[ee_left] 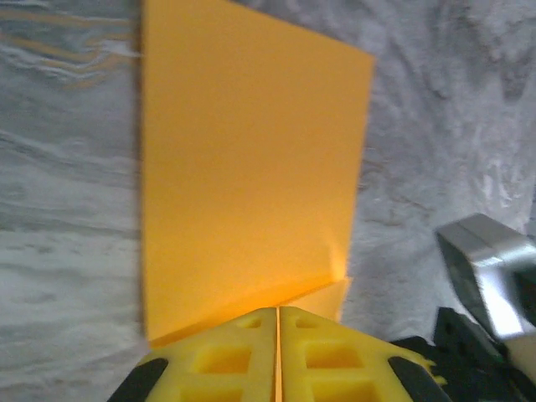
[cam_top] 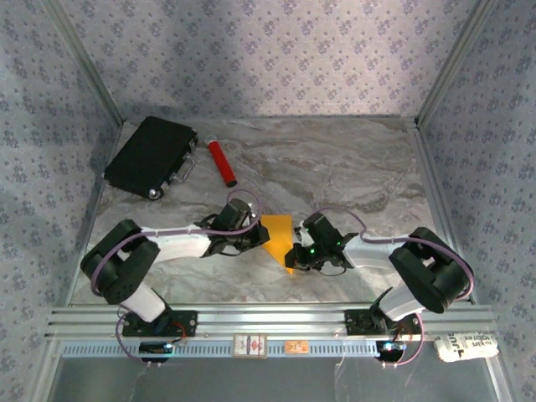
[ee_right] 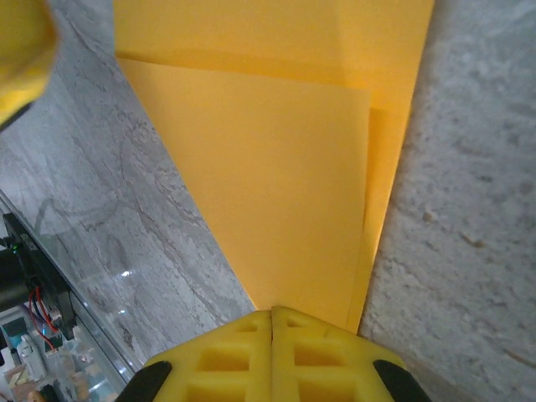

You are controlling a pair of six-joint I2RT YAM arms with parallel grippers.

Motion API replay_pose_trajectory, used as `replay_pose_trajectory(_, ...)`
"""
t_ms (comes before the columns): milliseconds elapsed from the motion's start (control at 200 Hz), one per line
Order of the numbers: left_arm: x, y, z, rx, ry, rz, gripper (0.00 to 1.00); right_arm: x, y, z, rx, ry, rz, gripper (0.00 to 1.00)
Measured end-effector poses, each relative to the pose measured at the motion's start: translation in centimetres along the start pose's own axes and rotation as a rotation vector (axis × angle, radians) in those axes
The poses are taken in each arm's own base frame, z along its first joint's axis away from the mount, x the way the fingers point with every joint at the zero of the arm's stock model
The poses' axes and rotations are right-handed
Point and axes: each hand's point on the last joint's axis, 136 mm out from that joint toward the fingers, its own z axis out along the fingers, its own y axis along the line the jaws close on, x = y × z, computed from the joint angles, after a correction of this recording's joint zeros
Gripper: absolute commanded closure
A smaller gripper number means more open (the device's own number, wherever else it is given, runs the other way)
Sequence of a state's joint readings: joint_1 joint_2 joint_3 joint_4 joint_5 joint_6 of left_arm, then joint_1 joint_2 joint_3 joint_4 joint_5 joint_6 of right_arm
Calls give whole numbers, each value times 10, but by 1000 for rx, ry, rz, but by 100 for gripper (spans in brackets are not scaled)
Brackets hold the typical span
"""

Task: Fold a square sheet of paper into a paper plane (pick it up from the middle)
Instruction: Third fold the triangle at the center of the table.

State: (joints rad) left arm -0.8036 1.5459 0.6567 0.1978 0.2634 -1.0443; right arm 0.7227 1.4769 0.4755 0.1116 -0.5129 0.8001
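The orange-yellow sheet of paper (cam_top: 279,237) lay at the near middle of the marble-patterned bench (cam_top: 360,167), between the two arms, one layer folded over another on a slant. The left pincer (ee_left: 277,311) was clenched, its yellow fingers pressed together on one edge of the sheet. The right pincer (ee_right: 271,312) was likewise clenched on the sheet's narrowed end. A black case (cam_top: 152,157) and a red cylinder (cam_top: 222,162) lay side by side at the far left, well apart from the sheet.
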Motion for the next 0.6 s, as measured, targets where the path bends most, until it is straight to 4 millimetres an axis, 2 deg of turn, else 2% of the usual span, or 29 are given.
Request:
replay_pose_trajectory(110, 9, -17, -1, 41, -1, 20, 98, 0, 0, 0, -1, -2, 7, 97)
replay_pose_trajectory(225, 26, -20, 8, 53, 28, 25, 99, 0, 0, 0, -4, -5, 11, 98)
replay_pose_trajectory(420, 46, 8, 29, -14, 82, -2, 99, 0, 0, 0, -7, -9, 10, 98)
replay_pose_trajectory(600, 41, 12, 30, -15, 73, -11, 99, 1, 0, 0, -6, -14, 9, 98)
